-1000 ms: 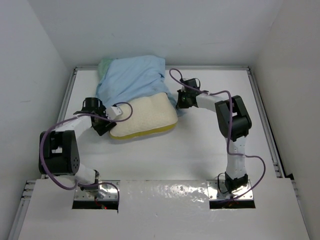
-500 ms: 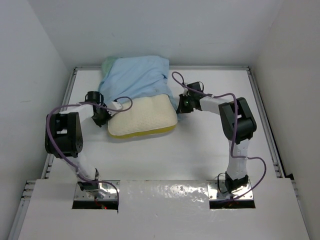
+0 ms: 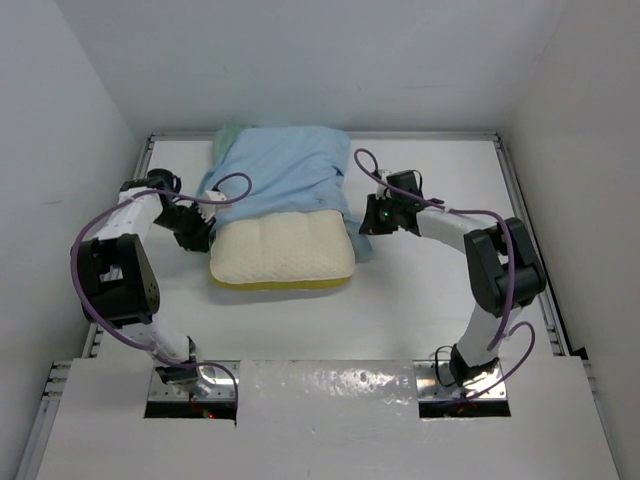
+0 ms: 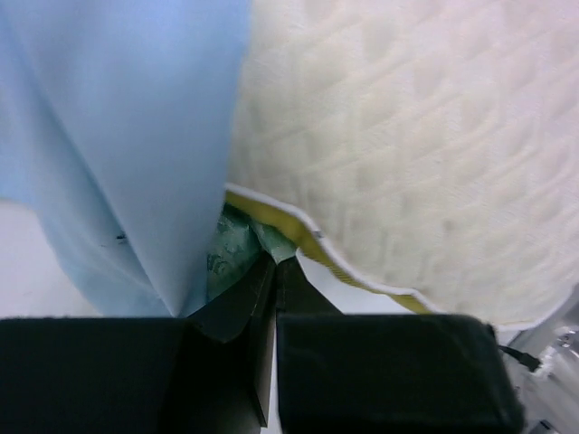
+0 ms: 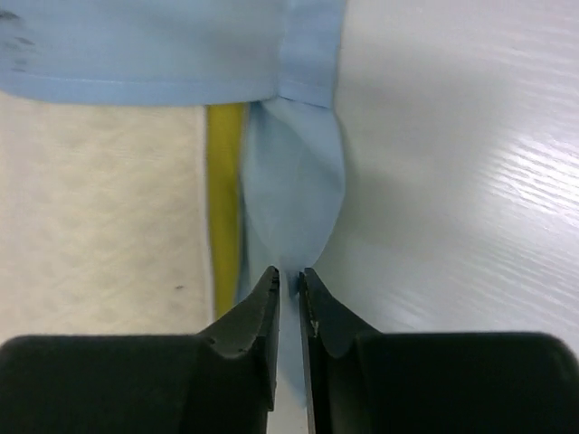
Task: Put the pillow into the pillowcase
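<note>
Left gripper (image 4: 274, 264) pinches pillowcase edge, right gripper (image 5: 289, 276) opens to let go of it (both reaching inward)

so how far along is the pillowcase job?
Roughly halfway. Done: the far end of the pillow is inside the pillowcase. In hand: the left gripper pinches its opening edge beside the pillow; the right gripper is letting go. Left: draw the case over the bare near half.

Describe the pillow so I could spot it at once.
Toward the far edge of the white table lies a light blue pillowcase. The pillow is the cream cushion sticking out of its near end. Its bumpy surface and yellow edge band set it apart from that smooth cloth.
</note>
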Available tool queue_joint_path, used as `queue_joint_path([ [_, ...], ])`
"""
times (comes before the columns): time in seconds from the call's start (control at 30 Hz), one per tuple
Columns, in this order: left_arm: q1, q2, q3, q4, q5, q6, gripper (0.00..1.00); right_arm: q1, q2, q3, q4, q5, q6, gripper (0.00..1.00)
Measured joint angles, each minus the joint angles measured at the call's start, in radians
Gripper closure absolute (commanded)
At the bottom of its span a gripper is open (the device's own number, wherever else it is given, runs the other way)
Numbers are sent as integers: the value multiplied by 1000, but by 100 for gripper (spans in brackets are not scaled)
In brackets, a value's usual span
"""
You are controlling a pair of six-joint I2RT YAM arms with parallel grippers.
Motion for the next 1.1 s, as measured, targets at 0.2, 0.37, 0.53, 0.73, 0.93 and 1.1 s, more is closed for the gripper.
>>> queue_joint_path([
  [0.2,0,0,-55,-29,61,14,100,76,12,-23,-17,108,-25,39],
  [0.37,0,0,-104,-38,72,17,100,131,43,-38,-21,243,-16,39],
  [0.53,0,0,-110,-51,72,18,100,163,78,-14,-41,439,8,47],
  [0.73,0,-1,-104,-63,70,14,100,161,96,-12,1,438,42,100],
  [0.93,6,1,57,-165,113,3,100,69,9,-143,96,226,105,100],
  [1.1,30,-5,418,-263,230,-70,100,-25,-205,-96,23,28,125,100],
])
